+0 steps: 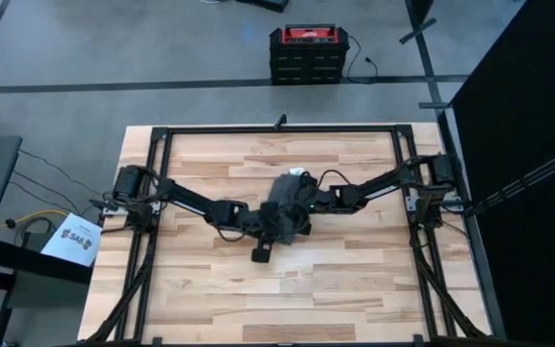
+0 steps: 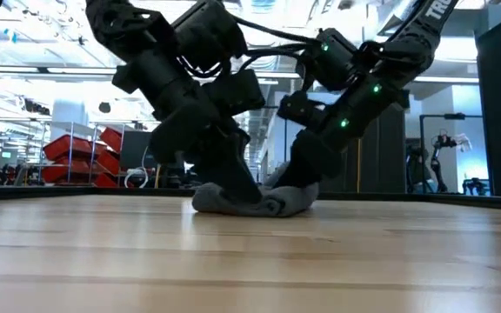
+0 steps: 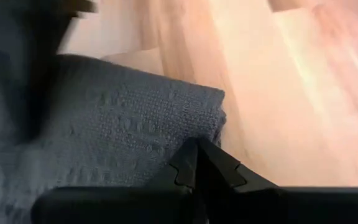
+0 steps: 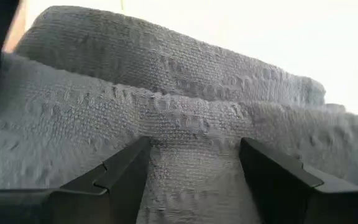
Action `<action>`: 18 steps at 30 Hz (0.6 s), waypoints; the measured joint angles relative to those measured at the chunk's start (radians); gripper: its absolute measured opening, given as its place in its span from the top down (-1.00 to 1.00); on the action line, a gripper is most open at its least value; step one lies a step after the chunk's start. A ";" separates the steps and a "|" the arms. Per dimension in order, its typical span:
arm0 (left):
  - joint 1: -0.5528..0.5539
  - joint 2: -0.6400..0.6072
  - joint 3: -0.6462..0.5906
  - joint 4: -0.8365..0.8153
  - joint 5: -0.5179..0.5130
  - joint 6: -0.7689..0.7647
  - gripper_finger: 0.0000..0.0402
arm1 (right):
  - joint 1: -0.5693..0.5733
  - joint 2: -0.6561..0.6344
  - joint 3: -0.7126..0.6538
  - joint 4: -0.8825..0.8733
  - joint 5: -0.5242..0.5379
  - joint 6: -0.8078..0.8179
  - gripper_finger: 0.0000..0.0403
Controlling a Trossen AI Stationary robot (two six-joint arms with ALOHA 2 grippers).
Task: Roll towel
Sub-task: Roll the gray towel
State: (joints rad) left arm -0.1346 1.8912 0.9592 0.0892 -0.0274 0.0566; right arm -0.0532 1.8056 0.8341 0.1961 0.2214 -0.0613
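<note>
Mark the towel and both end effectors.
towel (image 2: 272,202): low view, bunched cloth on the table.
left end effector (image 1: 274,229): high view, tip at the towel's near end.
right end effector (image 4: 191,168): right wrist view, gap between fingers over cloth.

Dark grey towel (image 1: 285,204), woven and soft-looking, bunched into a low folded lump near the middle of the counter (image 1: 355,280), thick folds stacked on top.

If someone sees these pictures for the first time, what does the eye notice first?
First, the two dark arms meeting at the middle of the table, both bent down over one small bundle. That bundle is the towel, dark grey and already bunched into folds. The right gripper stands open with its fingers against the cloth; the left gripper presses at the towel's edge.
</note>
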 joint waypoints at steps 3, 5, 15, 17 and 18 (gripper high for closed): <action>-0.015 0.025 0.001 0.055 0.003 -0.002 1.00 | -0.033 -0.055 0.000 -0.001 0.004 -0.047 -0.19; -0.017 0.035 0.001 0.067 0.005 -0.007 1.00 | -0.069 -0.073 0.003 0.016 0.008 -0.048 -0.19; -0.019 0.039 0.000 0.065 -0.032 -0.054 1.00 | -0.185 0.003 0.001 0.023 -0.118 0.000 -0.19; -0.022 0.040 -0.001 0.064 -0.038 -0.065 1.00 | -0.200 0.020 0.001 0.037 -0.125 0.015 -0.19; -0.023 0.040 -0.001 0.069 -0.043 -0.071 1.00 | -0.205 0.032 0.001 0.042 -0.126 0.021 -0.19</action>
State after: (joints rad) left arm -0.1581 1.9316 0.9581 0.1582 -0.0706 -0.0147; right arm -0.2584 1.8372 0.8352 0.2381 0.0956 -0.0401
